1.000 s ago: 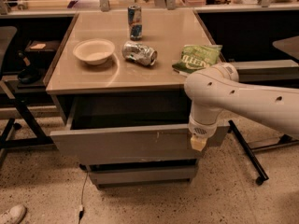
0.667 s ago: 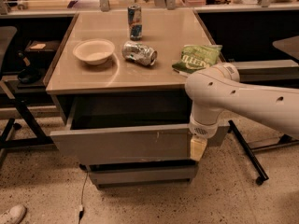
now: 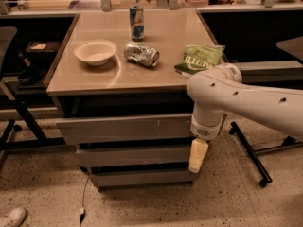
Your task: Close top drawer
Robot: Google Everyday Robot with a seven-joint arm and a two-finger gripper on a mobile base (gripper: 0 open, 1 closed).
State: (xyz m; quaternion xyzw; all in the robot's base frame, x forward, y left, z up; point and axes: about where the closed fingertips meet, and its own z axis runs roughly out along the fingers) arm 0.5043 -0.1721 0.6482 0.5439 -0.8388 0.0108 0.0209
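Observation:
The top drawer [image 3: 125, 128] is the widest grey front panel just under the table top, with small white scuffs right of centre. It stands out only a little further than the two narrower drawer fronts [image 3: 135, 155] below it, and some dark open interior shows above its front. My gripper [image 3: 198, 156] hangs down from the white arm [image 3: 246, 100] at the right end of the drawers, level with the second front and just below the top drawer's right corner.
On the table top [image 3: 85, 82] are a white bowl [image 3: 95, 52], a crushed can [image 3: 141, 54], an upright can [image 3: 137, 22] and a green snack bag [image 3: 201, 58]. A dark frame on castors [image 3: 251, 157] stands to the right. A cable [image 3: 84, 193] runs along the floor.
The top drawer has slid partway back into the cabinet, so less of its open interior shows. My gripper has opened wider at the drawers' right end.

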